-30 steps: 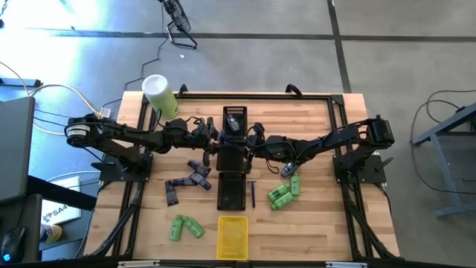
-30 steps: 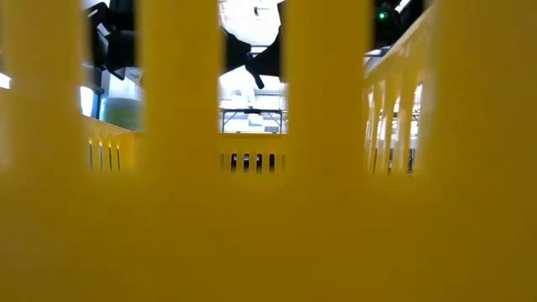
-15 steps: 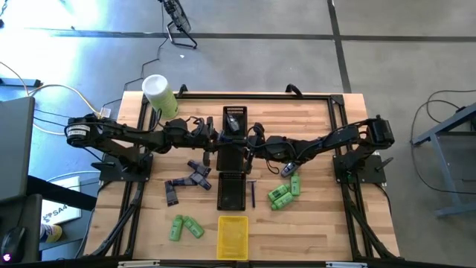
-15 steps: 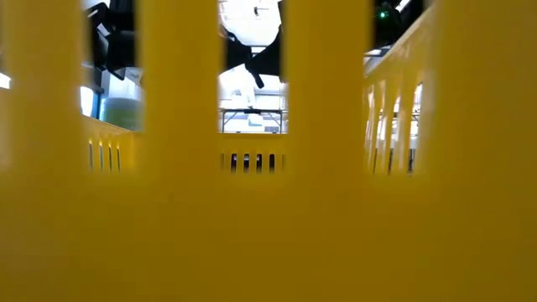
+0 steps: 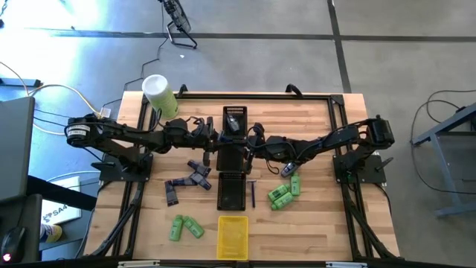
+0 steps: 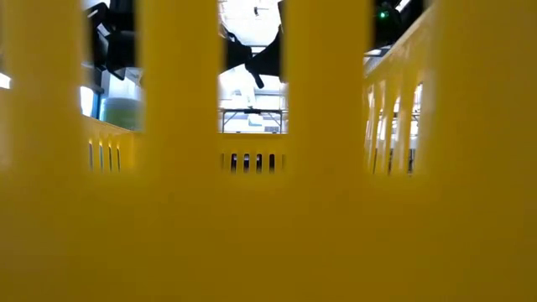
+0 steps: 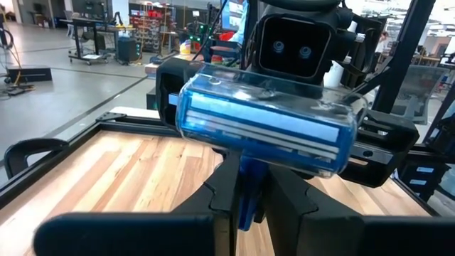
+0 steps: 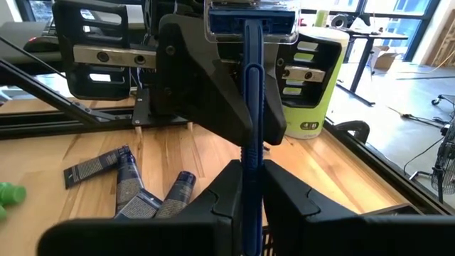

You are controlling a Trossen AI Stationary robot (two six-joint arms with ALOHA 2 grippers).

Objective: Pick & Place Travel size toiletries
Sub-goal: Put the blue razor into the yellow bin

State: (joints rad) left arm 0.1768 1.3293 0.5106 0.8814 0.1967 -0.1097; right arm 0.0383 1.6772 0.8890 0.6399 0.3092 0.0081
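A blue razor [image 7: 266, 124] with a clear cap over its head hangs in the air between my two grippers, above the black trays [image 5: 231, 186] at mid-table. My left gripper [image 5: 217, 138] and my right gripper [image 5: 250, 143] face each other, both shut on the razor. On the table lie green bottles [image 5: 284, 192] [image 5: 186, 227], purple-grey tubes [image 5: 190, 179] and a thin dark stick [image 5: 253, 193]. My left gripper pinches the razor's blue handle [image 7: 244, 186] between its two fingers, just below the capped head. The fingers come in level from the table's left. The razor is lifted clear of the table. My right gripper pinches the same blue handle [image 8: 250, 153] between its two fingers, farther from the head [image 8: 250, 18]. The fingers come in about level from the table's right and lie along the handle. The handle runs on past them to the left gripper.
A yellow tray [image 5: 232, 237] stands at the near edge, and its slotted wall [image 6: 268, 210] fills the low view. A pale-green cylinder with a white top [image 5: 160, 95] stands at the far left corner. Bare wood lies at the far right.
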